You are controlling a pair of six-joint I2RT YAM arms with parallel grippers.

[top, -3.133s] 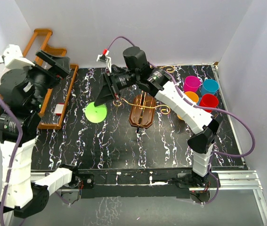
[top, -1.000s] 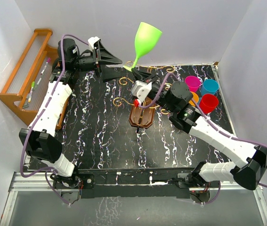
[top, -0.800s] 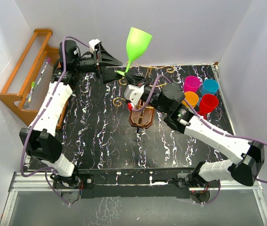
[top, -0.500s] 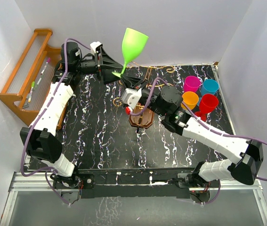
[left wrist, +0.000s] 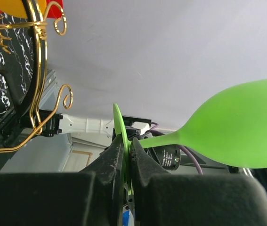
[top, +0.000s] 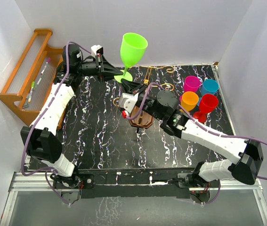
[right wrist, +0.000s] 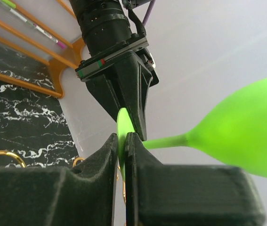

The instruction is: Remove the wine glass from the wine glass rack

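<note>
Top view: the green glass (top: 133, 46) stood bowl-up in the air over the back edge of the desk (top: 100, 136), left of the rack (top: 141, 118) and apart from its gold wires. The left tool (top: 118, 73) and the right tool (top: 127, 83) met at its foot. Four cups (top: 191, 84) stood at the back right, and a shelf (top: 18, 89) sat by the left wall.

Left wrist: the left tool (left wrist: 127, 147) was clenched on the thin foot disc — stem and bowl ran off to the right. The rack's scrolls curled at the left, not touching.

Right wrist: the right tool (right wrist: 122, 141) was clenched on the same foot, with the left tool gripping it from above.
</note>
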